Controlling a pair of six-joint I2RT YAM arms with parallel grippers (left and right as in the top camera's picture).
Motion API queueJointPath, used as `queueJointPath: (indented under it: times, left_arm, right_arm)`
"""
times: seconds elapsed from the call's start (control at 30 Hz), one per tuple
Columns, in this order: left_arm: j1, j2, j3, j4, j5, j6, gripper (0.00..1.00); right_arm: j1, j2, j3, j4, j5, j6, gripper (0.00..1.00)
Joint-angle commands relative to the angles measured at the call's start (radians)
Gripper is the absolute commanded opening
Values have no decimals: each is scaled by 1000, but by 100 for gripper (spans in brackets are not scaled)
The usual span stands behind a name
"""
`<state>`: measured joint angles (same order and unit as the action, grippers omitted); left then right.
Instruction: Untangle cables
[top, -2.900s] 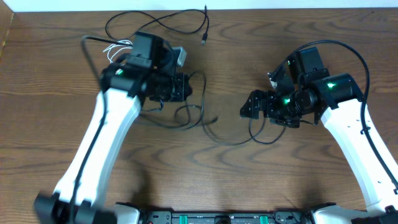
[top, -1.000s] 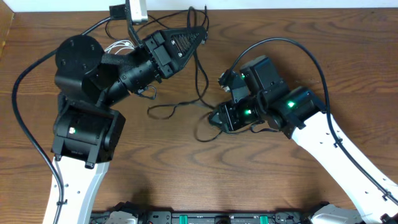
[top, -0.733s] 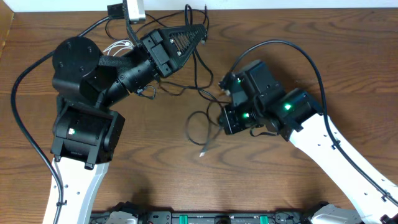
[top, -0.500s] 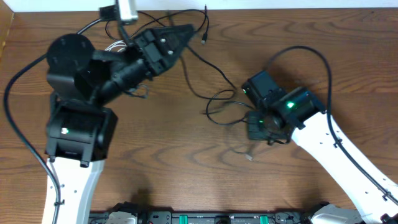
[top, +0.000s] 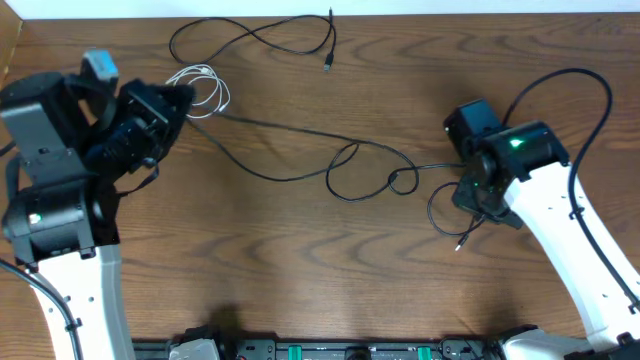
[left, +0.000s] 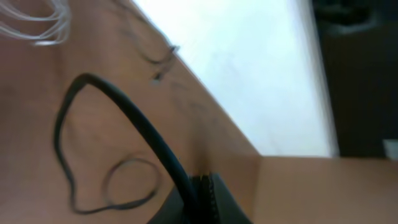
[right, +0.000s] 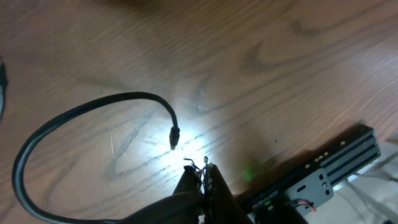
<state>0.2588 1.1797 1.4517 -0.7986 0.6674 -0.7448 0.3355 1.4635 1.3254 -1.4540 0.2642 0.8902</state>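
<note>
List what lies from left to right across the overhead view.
left gripper → white cable → loops in the black cable → right gripper

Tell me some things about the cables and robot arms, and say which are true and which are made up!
1. A thin white cable lies coiled by the left arm's fingers. True.
2. The long black cable across the brown wooden table is perfectly straight. False: it loops halfway along.
3. The left arm's fingers are shut on that long black cable. True.
4. The right arm's fingers are wide open. False: they are shut on the long black cable too.
5. The second black cable at the far edge is being held. False: it lies loose, no arm touching it.
</note>
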Motion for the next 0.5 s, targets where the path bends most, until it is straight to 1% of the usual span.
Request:
queueJointPath:
  times: [0.0,0.13,0.23,0.27,0.3,0.33,0.4,0.43,0.47]
  left_arm:
    - [27,-18,14,-57,-132,76,8]
    - [27,-18,14,-92,-145,118,8]
    - [26,-18,13,-112,-145,124,7]
    - [26,-18,13,-120,-143,124,7]
    - [26,-18,13,-127,-128,125,8]
    - [26,-18,13,-131,-102,128,8]
    - [26,-18,13,-126,-16,168,7]
    - [26,-18,13,-115,44,192,8]
    - [25,-18,13,-99,122,217,8]
  right_arm:
    - [-38,-21,2,0,-2,27,1]
    - [-74,-64,2,30,-56,-82,1]
    - [-91,-112,2,70,-129,-156,1]
    - [-95,-131,2,86,-158,-175,3]
    - [-97,-150,2,105,-191,-197,11]
    - [-99,-171,2,126,-227,-227,24]
    - [-99,-209,2,167,-300,-297,75]
    - [-99,-226,2,184,-330,-322,99]
    - [-99,-244,2,198,-355,-337,99]
